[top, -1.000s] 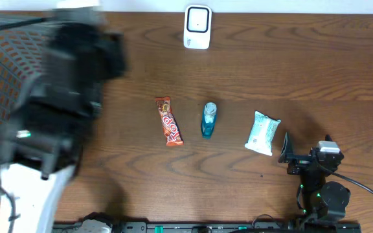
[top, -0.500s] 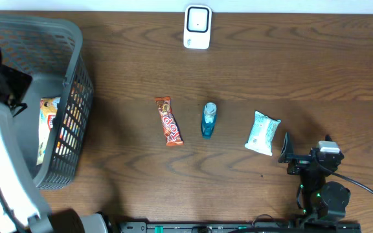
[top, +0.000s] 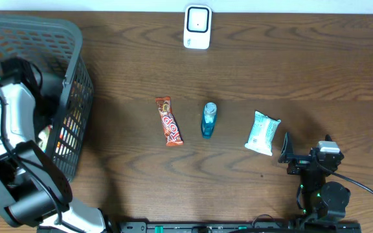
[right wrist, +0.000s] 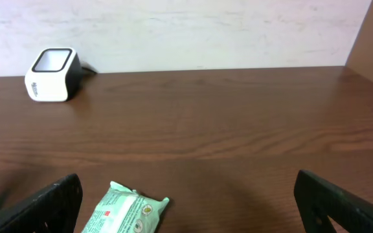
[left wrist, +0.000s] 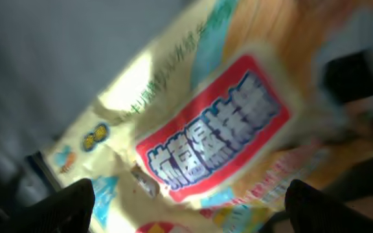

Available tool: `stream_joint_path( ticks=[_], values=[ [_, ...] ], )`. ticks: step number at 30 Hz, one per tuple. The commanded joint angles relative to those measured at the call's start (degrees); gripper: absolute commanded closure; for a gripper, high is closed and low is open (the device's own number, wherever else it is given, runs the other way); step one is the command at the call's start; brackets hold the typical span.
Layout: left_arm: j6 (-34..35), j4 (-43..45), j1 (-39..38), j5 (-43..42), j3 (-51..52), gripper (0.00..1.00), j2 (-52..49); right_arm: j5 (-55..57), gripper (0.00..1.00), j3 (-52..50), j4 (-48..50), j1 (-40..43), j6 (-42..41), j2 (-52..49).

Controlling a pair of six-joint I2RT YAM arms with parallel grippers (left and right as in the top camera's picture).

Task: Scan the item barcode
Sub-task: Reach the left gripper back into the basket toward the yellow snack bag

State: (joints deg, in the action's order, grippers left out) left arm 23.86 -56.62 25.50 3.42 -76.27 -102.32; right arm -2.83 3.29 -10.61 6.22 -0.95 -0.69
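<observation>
- Far left of the overhead view: reaches down into the grey mesh basket (top: pixel 79 97) with the left arm, which half a second earlier hung clear at the frame's left edge.
- Left wrist view: shows the left gripper (left wrist: pixel 196 206) released, dark fingertips (left wrist: pixel 70 204) spread to the bottom corners, hovering just above a yellow snack packet (left wrist: pixel 212 136) lying in the basket.
- Probably means this packet is already scanned and dropped, or is about to be fetched back out; cannot tell which.
- On the packet: bold white East Asian characters in a red-edged panel, blurred and unreadable; smaller print along the upper edge, also illegible.
- Left of centre on the table: an orange-brown chocolate bar (top: pixel 169 121), lying lengthwise, with white lettering too small to read surely.
- Top centre: a white barcode scanner (top: pixel 197 27), well apart from every item.
- Centre: a small blue bottle (top: pixel 208 120) standing upright, label unreadable.
- Right of centre: a pale green wipes pack (top: pixel 263 133) with a red-and-white label too small to read.
- Leaves these three still to scan, most likely.
- Lower right: the right gripper (right wrist: pixel 186 204) parked wide open, holding nothing, just beside the wipes pack.
</observation>
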Motion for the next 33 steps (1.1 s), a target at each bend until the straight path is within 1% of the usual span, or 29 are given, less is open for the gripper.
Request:
stream_joint_path(
  ticks=[1, 2, 3, 6, 8, 9, 14, 20, 23, 25, 29, 30, 33],
  values=[
    [-2.19, 3.17, 0.26, -1.49, 5.46, 0.06, -1.07, -0.11, 0.01, -0.17, 0.0, -0.44, 0.63, 0.31],
    [-2.19, 4.24, 0.26, -1.49, 6.82, 0.06, -1.09, -0.11, 0.01, -0.17, -0.02, -0.44, 0.63, 0.31],
    [-2.19, 6.14, 0.26, -1.49, 9.29, 0.12, -1.09, -0.11, 0.01, -0.17, 0.0, -0.44, 0.63, 0.31],
    [-2.19, 7.74, 0.24, -1.49, 11.61, 0.55, -1.09, -0.11, 0.01, -0.17, 0.0, -0.44, 0.63, 0.31],
    [-2.16, 8.13, 0.26, -1.46, 12.37, 0.87, -1.09, -0.11, 0.01, -0.17, -0.02, -0.44, 0.63, 0.31],
    [-2.14, 8.13, 0.26, -1.46, 12.37, 0.92, -1.09, -0.11, 0.01, -0.17, 0.0, -0.44, 0.63, 0.31],
    [-0.44, 7.87, 0.26, -1.49, 11.02, 0.93, 0.13, -0.11, 0.01, -0.17, 0.0, -0.44, 0.63, 0.31],
    [0.42, 5.42, 0.26, -1.49, 4.39, 0.93, 7.61, -0.11, 0.01, -0.17, 0.0, -0.44, 0.63, 0.31],
    [0.52, 5.31, 0.26, -1.46, 1.44, 0.93, 13.97, -0.11, 0.01, -0.17, 0.0, -0.44, 0.63, 0.31],
    [1.99, 5.7, 0.26, -1.29, 0.04, 0.93, 18.99, -0.11, 0.01, -0.17, 0.0, -0.44, 0.63, 0.31],
    [5.64, 7.82, 0.26, -1.29, -0.59, 0.93, 28.79, -0.11, 0.01, -0.17, -0.02, -0.44, 0.63, 0.31],
    [6.73, 8.9, 0.26, -1.29, -0.59, 0.93, 33.33, -0.11, 0.01, -0.17, 0.0, -0.44, 0.63, 0.31],
    [7.13, 10.25, 0.26, -1.29, -0.59, 0.93, 39.01, -0.11, 0.01, -0.17, 0.0, -0.44, 0.63, 0.31]
  ],
)
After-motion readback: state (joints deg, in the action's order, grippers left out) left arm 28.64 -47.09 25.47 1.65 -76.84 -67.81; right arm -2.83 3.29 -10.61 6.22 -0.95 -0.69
